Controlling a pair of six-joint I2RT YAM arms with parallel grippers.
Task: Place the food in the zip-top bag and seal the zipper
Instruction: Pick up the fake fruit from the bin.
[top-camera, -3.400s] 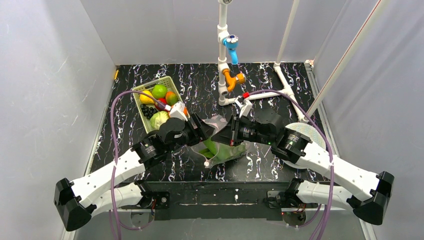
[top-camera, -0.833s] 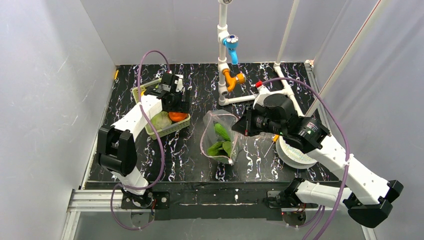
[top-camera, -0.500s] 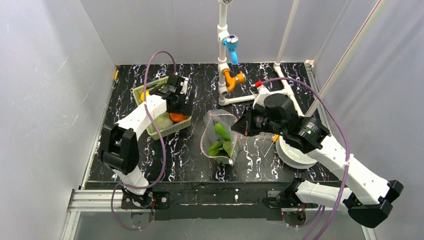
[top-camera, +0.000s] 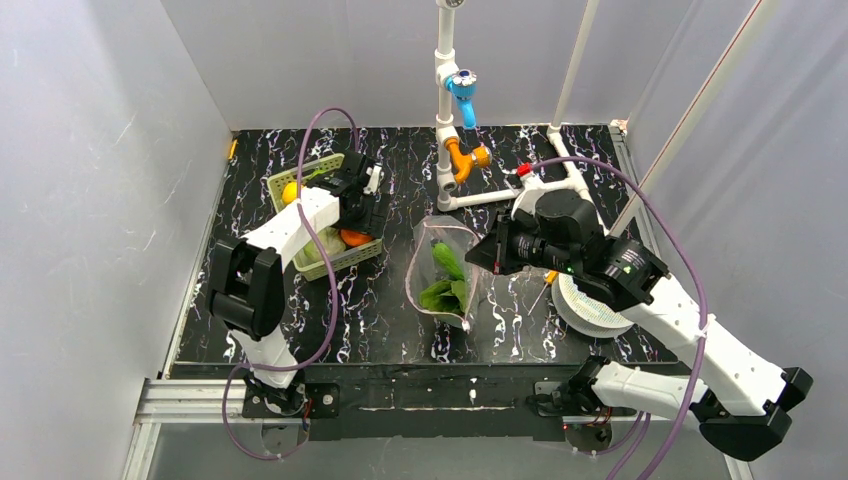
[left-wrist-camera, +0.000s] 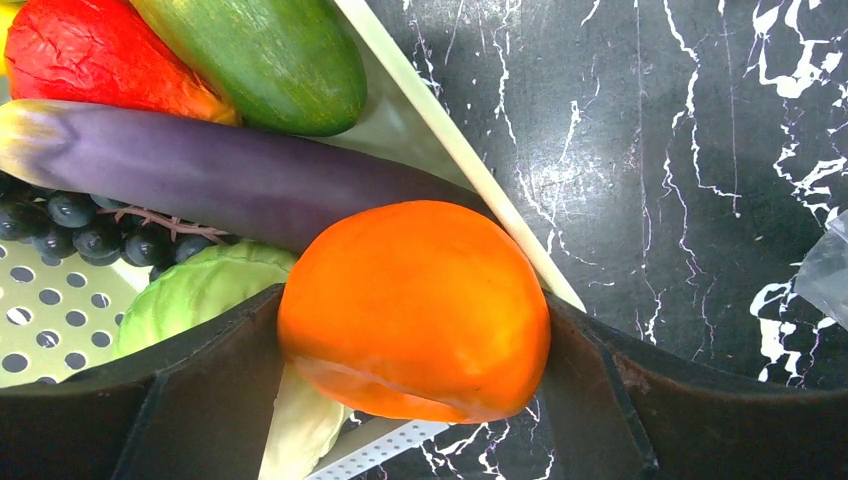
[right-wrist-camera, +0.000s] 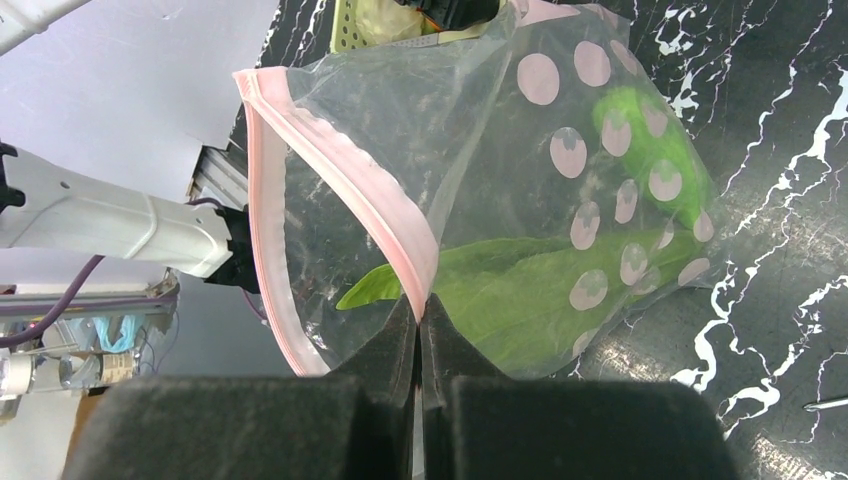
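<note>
The clear zip-top bag (top-camera: 443, 270) stands open at the table's middle with leafy greens (top-camera: 440, 295) inside; it also shows in the right wrist view (right-wrist-camera: 520, 180). My right gripper (right-wrist-camera: 418, 310) is shut on the pink zipper strip (right-wrist-camera: 350, 190) at the bag's mouth and holds it up. My left gripper (left-wrist-camera: 410, 330) is shut on an orange fruit (left-wrist-camera: 415, 305), held over the corner of the light-green basket (top-camera: 335, 260). In the basket lie a purple eggplant (left-wrist-camera: 220, 175), a cucumber (left-wrist-camera: 270, 55), a red piece (left-wrist-camera: 95, 55), dark grapes (left-wrist-camera: 70, 225) and a pale cabbage (left-wrist-camera: 200, 290).
A white pipe stand with a blue and an orange fitting (top-camera: 452, 110) rises behind the bag. A white round plate (top-camera: 590, 305) lies at the right under my right arm. Grey walls close in on both sides.
</note>
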